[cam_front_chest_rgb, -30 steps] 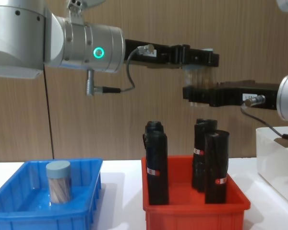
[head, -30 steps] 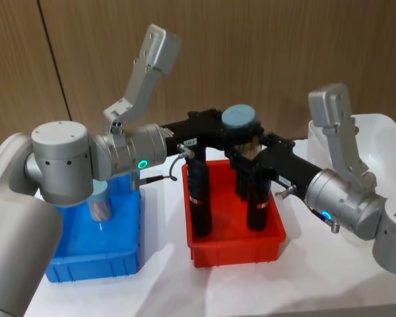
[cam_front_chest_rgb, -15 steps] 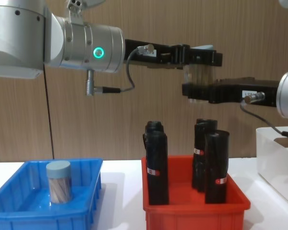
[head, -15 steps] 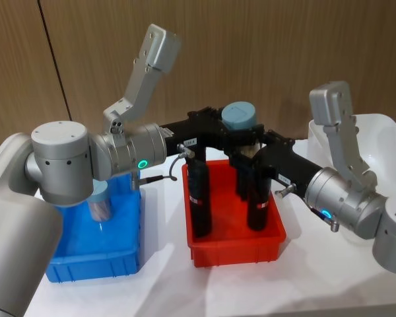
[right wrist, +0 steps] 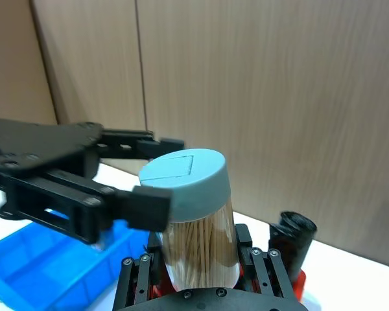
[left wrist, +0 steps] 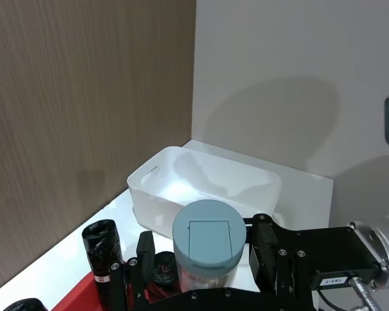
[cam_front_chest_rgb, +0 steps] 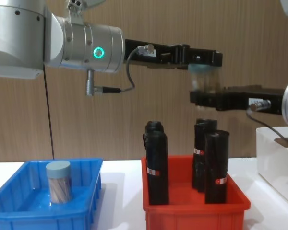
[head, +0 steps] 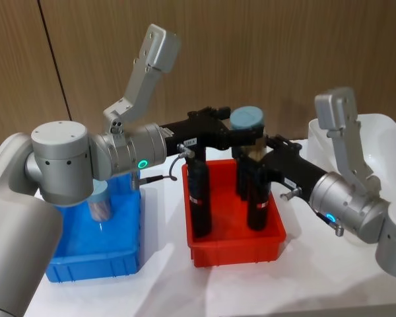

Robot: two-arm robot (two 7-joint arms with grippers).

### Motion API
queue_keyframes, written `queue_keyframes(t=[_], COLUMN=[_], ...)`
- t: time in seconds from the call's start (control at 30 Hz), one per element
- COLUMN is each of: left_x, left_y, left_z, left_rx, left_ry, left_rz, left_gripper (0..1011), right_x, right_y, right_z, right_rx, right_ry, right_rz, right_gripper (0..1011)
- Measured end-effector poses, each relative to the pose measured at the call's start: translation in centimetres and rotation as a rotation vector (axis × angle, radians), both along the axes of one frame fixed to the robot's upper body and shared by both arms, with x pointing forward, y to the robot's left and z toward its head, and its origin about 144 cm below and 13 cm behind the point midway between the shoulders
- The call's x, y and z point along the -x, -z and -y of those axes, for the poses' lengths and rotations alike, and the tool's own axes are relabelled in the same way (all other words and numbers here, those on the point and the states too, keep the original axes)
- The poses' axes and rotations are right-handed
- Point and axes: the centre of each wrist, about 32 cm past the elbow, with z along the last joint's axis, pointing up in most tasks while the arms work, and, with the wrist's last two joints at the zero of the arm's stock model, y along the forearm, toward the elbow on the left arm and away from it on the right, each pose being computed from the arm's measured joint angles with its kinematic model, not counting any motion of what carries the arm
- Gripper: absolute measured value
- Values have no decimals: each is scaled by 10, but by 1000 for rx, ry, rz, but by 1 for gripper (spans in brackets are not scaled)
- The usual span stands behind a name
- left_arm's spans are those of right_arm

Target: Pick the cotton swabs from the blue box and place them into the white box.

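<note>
One container of cotton swabs (head: 248, 120) hangs above the red bin, a clear cylinder with a pale blue lid. My right gripper (head: 254, 155) is shut on its lower body (right wrist: 198, 253), and it leans slightly. My left gripper (head: 239, 134) reaches in from the left and stands open, its fingers (right wrist: 149, 199) flanking the lid without clamping it. From the chest, the lid (cam_front_chest_rgb: 205, 69) sits just below the left gripper (cam_front_chest_rgb: 211, 58) and above the right gripper (cam_front_chest_rgb: 205, 98). A second container of cotton swabs (head: 99, 201) stands upright in the blue box (head: 86, 257). The white box (head: 376, 132) sits at the far right.
Directly under both grippers a red bin (head: 234, 249) holds several tall black rolls (cam_front_chest_rgb: 156, 163) standing upright. A wooden wall runs behind the white table. The white box (left wrist: 201, 188) lies beyond the red bin and looks empty inside.
The held swab container has shifted right and slightly down with my right gripper, out of the left gripper's grip. The left arm has stayed in place.
</note>
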Motion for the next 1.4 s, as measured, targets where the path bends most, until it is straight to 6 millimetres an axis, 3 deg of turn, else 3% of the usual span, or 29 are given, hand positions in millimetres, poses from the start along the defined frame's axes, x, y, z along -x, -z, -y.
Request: queue_keyframes(t=[0.57, 1.4], left_x=[0, 0], left_y=[0, 0], left_z=[0, 0], left_rx=[0, 0], left_ry=[0, 0], left_rz=[0, 0], left_gripper=[1004, 1004], right_x=[-5, -25], right_y=[24, 50], right_z=[32, 115], right_rx=[0, 8], right_ry=[161, 522], right_rz=[-52, -88], right_gripper=[669, 669])
